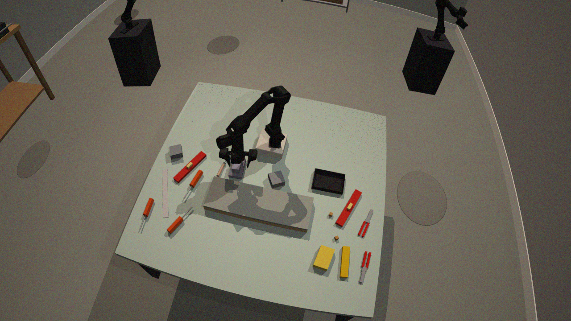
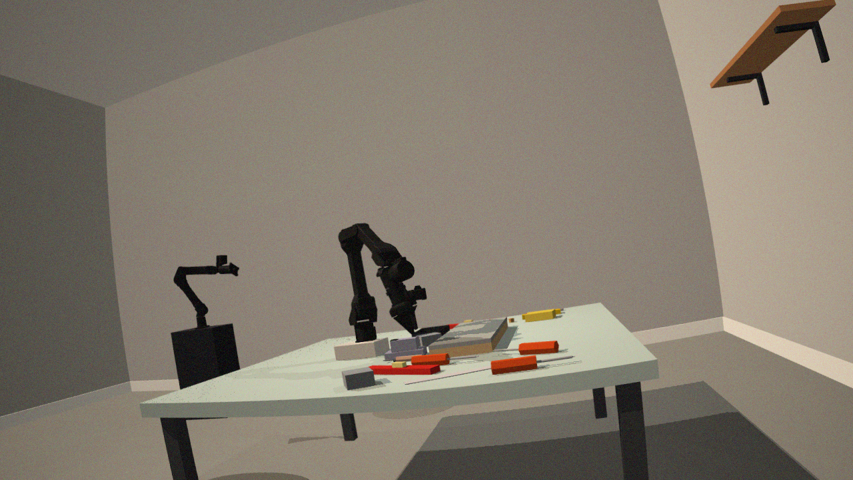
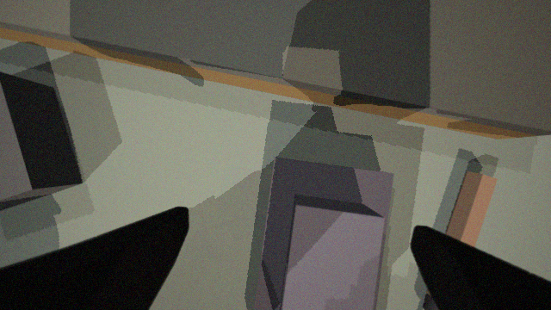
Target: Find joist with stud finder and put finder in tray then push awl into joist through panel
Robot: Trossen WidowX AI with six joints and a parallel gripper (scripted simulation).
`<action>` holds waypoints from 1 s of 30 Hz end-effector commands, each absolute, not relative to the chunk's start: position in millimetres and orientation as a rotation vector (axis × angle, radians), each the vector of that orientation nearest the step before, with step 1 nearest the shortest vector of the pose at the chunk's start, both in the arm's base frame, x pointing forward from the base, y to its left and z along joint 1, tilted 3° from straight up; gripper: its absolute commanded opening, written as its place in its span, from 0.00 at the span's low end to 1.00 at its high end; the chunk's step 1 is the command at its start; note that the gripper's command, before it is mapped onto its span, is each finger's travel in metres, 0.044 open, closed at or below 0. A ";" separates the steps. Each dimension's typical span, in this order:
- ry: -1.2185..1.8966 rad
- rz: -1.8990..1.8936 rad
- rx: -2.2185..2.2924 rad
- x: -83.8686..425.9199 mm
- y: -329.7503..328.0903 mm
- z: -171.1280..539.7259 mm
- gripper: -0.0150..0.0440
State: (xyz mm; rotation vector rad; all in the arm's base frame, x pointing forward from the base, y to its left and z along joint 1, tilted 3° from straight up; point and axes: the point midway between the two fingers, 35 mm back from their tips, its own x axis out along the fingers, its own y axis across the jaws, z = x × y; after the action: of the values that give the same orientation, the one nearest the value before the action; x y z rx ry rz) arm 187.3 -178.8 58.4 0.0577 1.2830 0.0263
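In the top view, the black gripper [image 1: 238,160] [image 2: 414,333] [image 3: 299,226] hangs left of centre, its fingers spread wide with nothing between them, above the grey-purple two-tiered stud finder [image 1: 237,170] [image 2: 405,345] [image 3: 333,258]. Just left of that lies the slim awl with a salmon-coloured handle [image 1: 220,169] [image 3: 473,207]. The long grey floor panel [image 1: 259,206] [image 2: 471,336] [image 3: 241,39] spans the middle of the pale green desk [image 1: 255,263] [image 2: 286,388] [image 3: 172,125]; the black rectangular tray [image 1: 328,182] sits right of centre, apart from the stud finder.
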 end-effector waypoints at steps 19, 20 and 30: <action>1.283 -0.048 0.069 160.6 -194.0 58.7 1.00; 1.283 -0.048 0.069 160.7 -194.1 57.4 1.00; 1.283 -0.048 0.069 161.4 -194.7 41.1 1.00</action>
State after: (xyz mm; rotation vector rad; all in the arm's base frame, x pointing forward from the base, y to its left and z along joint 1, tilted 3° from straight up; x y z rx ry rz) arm 162.6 -195.6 49.1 0.0685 1.2767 -0.0514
